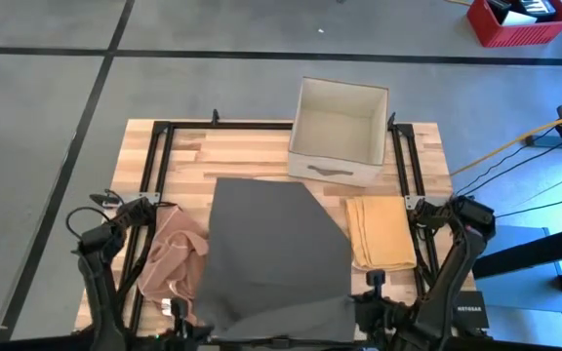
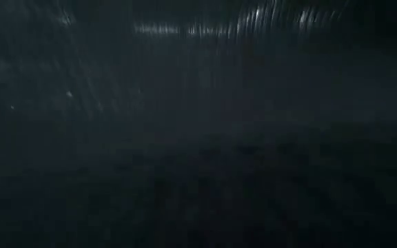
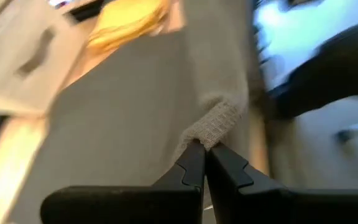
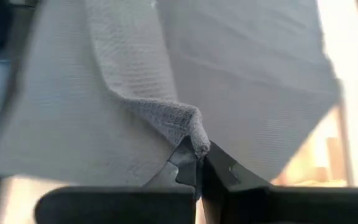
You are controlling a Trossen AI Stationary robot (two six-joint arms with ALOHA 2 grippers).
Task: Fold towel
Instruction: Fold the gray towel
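A wooden table [image 1: 252,146] is carrying a grey towel [image 1: 276,258] centrally, pink cloth [image 1: 172,261] at nine o'clock, yellow cloth [image 1: 379,231] at three, white box [image 1: 338,132] at twelve.

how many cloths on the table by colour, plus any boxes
grey towel: 1
pink cloth: 1
yellow cloth: 1
box: 1
total: 4

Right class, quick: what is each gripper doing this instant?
Left gripper: jaws shut on a corner of the grey towel.
Right gripper: jaws shut on another corner.
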